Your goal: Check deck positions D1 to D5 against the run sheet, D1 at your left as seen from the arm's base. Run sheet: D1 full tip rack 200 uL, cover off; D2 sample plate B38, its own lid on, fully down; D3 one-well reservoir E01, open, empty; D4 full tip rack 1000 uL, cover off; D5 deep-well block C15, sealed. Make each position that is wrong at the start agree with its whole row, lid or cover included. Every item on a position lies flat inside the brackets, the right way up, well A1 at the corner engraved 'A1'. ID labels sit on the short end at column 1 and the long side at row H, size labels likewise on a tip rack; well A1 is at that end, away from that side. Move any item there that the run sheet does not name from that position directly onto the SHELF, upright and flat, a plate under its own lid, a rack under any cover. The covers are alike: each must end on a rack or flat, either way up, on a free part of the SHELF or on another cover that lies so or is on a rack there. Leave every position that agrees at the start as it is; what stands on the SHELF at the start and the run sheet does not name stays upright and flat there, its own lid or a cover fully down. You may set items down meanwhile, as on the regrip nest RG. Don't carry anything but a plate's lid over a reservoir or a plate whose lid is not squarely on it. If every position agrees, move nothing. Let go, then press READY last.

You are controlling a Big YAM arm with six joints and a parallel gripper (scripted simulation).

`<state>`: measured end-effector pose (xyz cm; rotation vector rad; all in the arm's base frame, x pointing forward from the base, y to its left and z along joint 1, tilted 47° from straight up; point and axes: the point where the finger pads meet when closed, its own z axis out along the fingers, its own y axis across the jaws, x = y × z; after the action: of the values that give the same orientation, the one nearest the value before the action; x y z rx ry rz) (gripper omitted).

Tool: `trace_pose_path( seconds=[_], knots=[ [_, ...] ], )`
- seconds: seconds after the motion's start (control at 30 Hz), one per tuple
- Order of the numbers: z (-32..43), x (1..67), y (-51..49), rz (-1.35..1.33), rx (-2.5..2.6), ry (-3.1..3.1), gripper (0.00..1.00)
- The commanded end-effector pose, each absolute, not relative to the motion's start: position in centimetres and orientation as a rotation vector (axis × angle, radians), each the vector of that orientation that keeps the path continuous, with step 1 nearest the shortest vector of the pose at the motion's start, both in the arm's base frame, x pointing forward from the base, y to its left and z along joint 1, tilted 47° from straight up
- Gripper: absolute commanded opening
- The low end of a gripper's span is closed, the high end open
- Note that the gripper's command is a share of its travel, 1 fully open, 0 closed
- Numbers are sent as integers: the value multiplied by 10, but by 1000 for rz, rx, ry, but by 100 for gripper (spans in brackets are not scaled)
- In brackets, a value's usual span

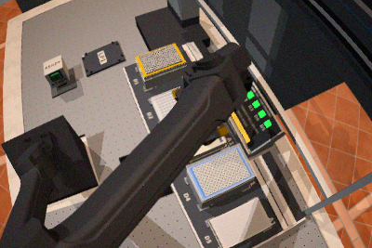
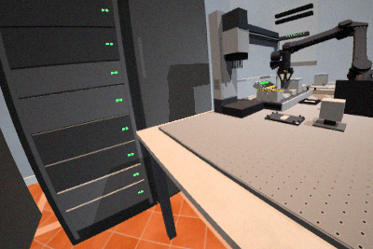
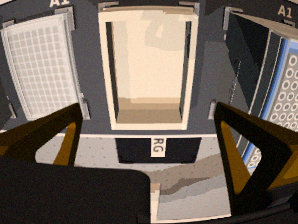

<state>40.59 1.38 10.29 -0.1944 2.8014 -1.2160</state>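
Gripper (image 3: pixel 149 143) is held fully open above the middle deck position, nothing between the fingers; both dark, yellow-edged fingers are seen spread at left and right of the wrist view. Directly below, a one-well reservoir (image 3: pixel 148 119) is seated in its brackets, uncovered, pale interior visible, with an engraved A1 mark above the far end of each neighbour. An RG tag (image 3: pixel 158 147) is seen just in front of it. To the left in the wrist view, a white sample plate (image 3: pixel 40 66) lies flat in the neighbouring position, partly hidden by the arm (image 1: pixel 153 155) in the top view; whether a lid is on it cannot be told. A yellow-framed tip rack (image 1: pixel 160 59) is seated at the D1 end, cover off, tip grid exposed. A blue-framed tip rack (image 1: pixel 220 173) is seated at D4, also uncovered. At D5 a block with a smooth pale top (image 1: pixel 239 222) is seen. Beside the deck, a long shelf (image 1: pixel 279 180) carries an item with green lights (image 1: pixel 258 109) and a yellow-edged piece (image 1: pixel 240 127). The READY button box (image 1: pixel 56 75) and a flat dark plate (image 1: pixel 103 58) are placed well apart from the deck on the table (image 1: pixel 93 16).
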Motion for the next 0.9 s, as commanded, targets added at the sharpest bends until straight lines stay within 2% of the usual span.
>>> trace_pose_path(
  seconds=[0.0,0.87],
  knots=[
    [126,417,33,-1172,-173,2760,100],
    [152,410,63,-1170,-176,2765,100]
  ],
)
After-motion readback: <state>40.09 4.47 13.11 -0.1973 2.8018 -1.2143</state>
